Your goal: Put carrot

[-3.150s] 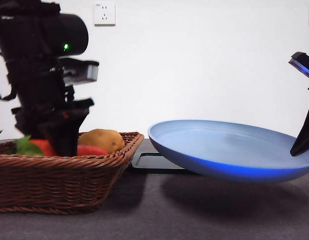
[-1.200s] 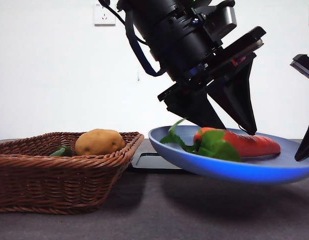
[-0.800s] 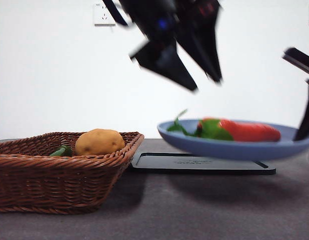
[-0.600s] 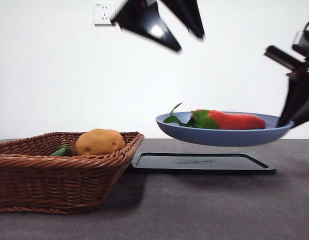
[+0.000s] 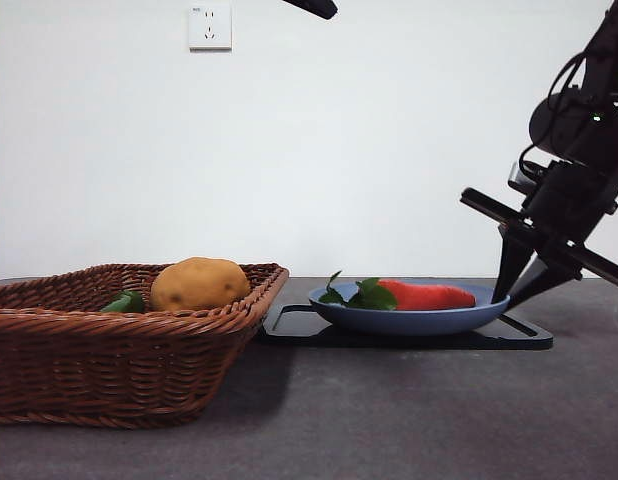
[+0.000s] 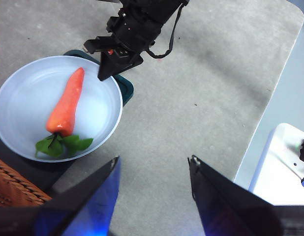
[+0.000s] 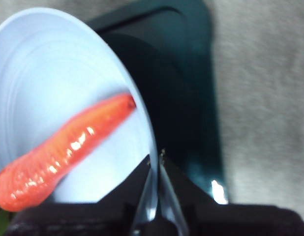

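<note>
While clamped on the plate point(image 5: 409, 320) rim at right of the front frame, right gripper point(image 7: 155, 162) holding it on the dark tray point(image 5: 509, 338), carrot point(image 5: 424, 295) inside; left gripper point(image 6: 152, 169) open, empty

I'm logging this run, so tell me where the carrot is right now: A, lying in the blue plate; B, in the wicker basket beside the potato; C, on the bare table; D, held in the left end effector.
A: the carrot lies in the blue plate, whose rim the right end effector pinches; the left end effector is open above, holding nothing.
</note>
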